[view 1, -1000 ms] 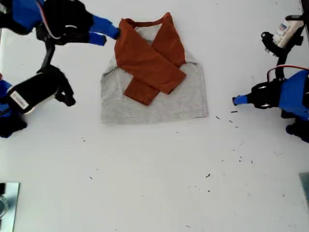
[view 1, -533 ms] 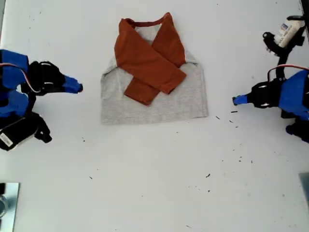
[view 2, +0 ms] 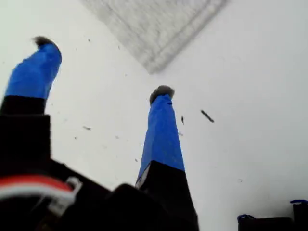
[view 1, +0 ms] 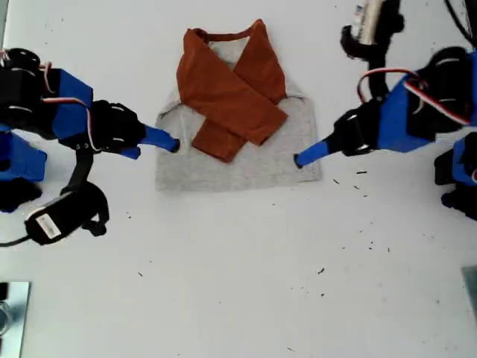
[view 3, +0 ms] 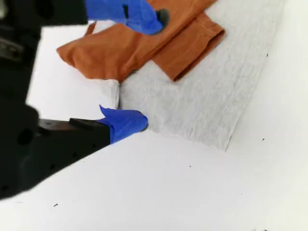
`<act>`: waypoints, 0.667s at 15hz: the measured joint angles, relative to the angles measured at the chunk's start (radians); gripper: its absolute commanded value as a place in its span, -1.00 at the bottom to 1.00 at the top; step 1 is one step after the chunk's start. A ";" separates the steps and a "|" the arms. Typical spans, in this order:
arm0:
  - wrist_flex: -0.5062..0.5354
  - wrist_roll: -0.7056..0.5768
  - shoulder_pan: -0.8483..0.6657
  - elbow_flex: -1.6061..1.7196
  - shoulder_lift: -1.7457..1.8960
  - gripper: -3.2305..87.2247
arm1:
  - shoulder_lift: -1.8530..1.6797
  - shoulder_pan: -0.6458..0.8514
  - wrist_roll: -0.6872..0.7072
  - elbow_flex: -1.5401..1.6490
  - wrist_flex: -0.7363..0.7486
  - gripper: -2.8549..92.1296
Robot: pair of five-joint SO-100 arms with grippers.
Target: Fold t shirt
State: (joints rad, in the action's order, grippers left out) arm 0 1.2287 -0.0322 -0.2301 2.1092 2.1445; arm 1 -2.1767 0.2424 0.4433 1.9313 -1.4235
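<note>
In the exterior view, the small raglan t shirt [view 1: 246, 160] with a heather light-grey body lies flat on the white bench [view 1: 238, 283], in the upper middle of the picture. Its rust-orange neckline [view 1: 227, 35] points to the top edge. The long rust-orange sleeves [view 1: 231, 97] are folded in and crossed over the chest. My second claw [view 1: 173, 144] reaches in from the exterior view's left, and its blue tip is at the shirt's edge on that side, just below the sleeve. My first claw [view 1: 299, 159] comes in from the exterior view's right, and its blue tip shows over the grey cloth near the lower corner on that side. From here I cannot tell whether either tip touches the cloth. A few dark specks [view 1: 335, 181] lie on the bench just beside that corner.

In the first wrist view, my first claw [view 2: 104, 67] is spread wide and holds nothing. Its two blue fingers [view 2: 161, 130] are over bare bench [view 2: 250, 96]. One grey corner of the t shirt [view 2: 154, 24] lies just beyond the fingertips, apart from them.

In the second wrist view, my second claw [view 3: 151, 70] is also spread wide. One blue fingertip [view 3: 127, 122] is at the grey side edge of the t shirt [view 3: 216, 86], and the other is up over the folded orange sleeves [view 3: 125, 45]. The cloth lies between the fingers, but they are not closed on it.
</note>
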 measured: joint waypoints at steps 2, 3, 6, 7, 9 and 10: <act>-0.067 0.011 0.003 0.055 -0.061 -0.26 | 0.147 -0.003 0.000 -0.040 0.014 -0.19; -0.100 0.025 0.003 0.075 -0.110 -0.26 | 0.201 -0.003 -0.002 -0.041 0.032 -0.19; -0.201 0.035 0.034 0.078 -0.267 -0.28 | 0.339 -0.003 0.002 -0.041 0.107 -0.23; -0.222 0.035 0.037 0.078 -0.311 -0.31 | 0.371 -0.003 0.003 -0.041 0.144 -0.25; -0.249 0.035 0.040 0.078 -0.370 -0.48 | 0.453 -0.002 0.003 -0.041 0.204 -0.29; -0.267 0.035 0.051 0.078 -0.383 -0.68 | 0.489 -0.002 0.005 -0.044 0.230 -0.41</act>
State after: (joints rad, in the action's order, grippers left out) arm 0 0.9618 0.0031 -0.1795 2.1875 1.7610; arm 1 -1.6874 0.2408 0.4479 1.8868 -1.1934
